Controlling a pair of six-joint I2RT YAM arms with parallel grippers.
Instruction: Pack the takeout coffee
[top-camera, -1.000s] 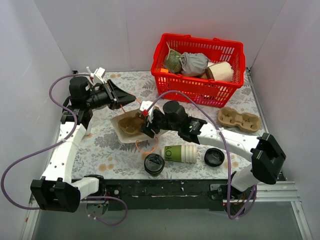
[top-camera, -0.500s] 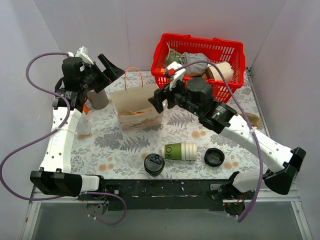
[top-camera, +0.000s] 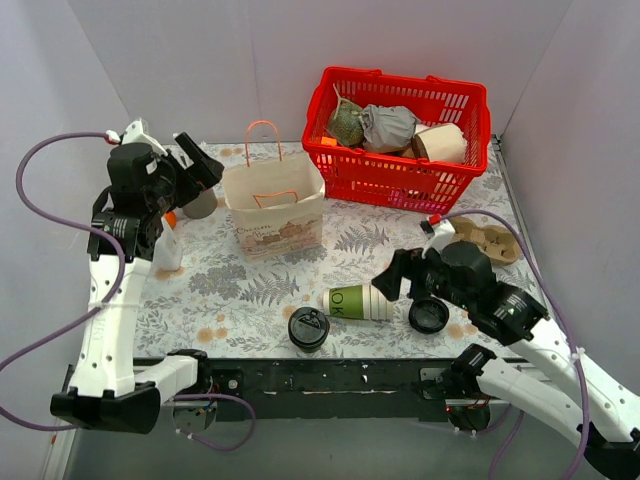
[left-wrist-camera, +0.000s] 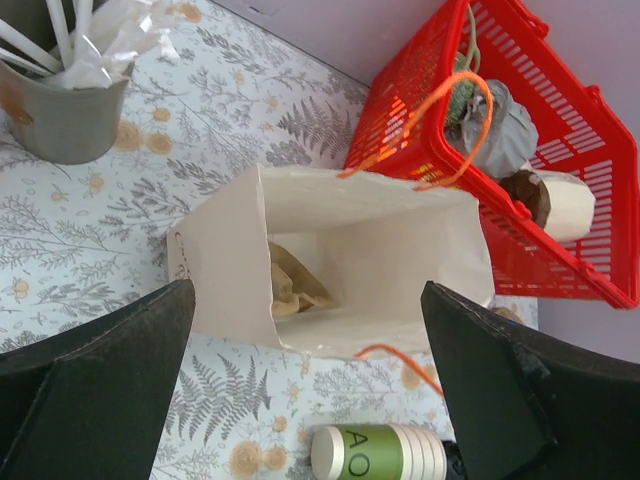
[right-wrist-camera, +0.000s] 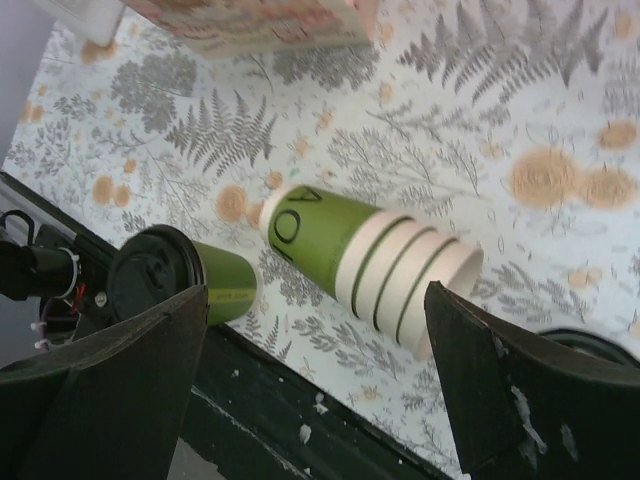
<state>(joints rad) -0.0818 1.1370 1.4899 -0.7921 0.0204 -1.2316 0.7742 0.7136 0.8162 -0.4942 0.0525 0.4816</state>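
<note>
The takeout coffee (top-camera: 308, 328), a dark green cup under a black dome lid, stands near the table's front edge; the right wrist view shows it (right-wrist-camera: 222, 285) at lower left. My right gripper (top-camera: 396, 279) hangs open and empty just right of it, above the lying stack of cream cups (right-wrist-camera: 372, 256). An upright paper bag (top-camera: 273, 208) with orange handles stands open at mid-table. My left gripper (top-camera: 199, 160) is open and empty, high at the back left. From it I look down into the bag (left-wrist-camera: 390, 255), which holds a brown cardboard cup carrier.
A red basket (top-camera: 470, 150) with wrapped items sits at the back right. A cardboard cup carrier (top-camera: 478, 238) lies right of centre. A loose black lid (top-camera: 428, 314) lies next to the cup stack (top-camera: 361, 303). A grey cup of utensils (top-camera: 200, 204) stands left of the bag.
The bag went from being held open between both grippers to standing free. Both grippers opened and let go. The right arm swung down to the front right, and the left arm pulled back left.
</note>
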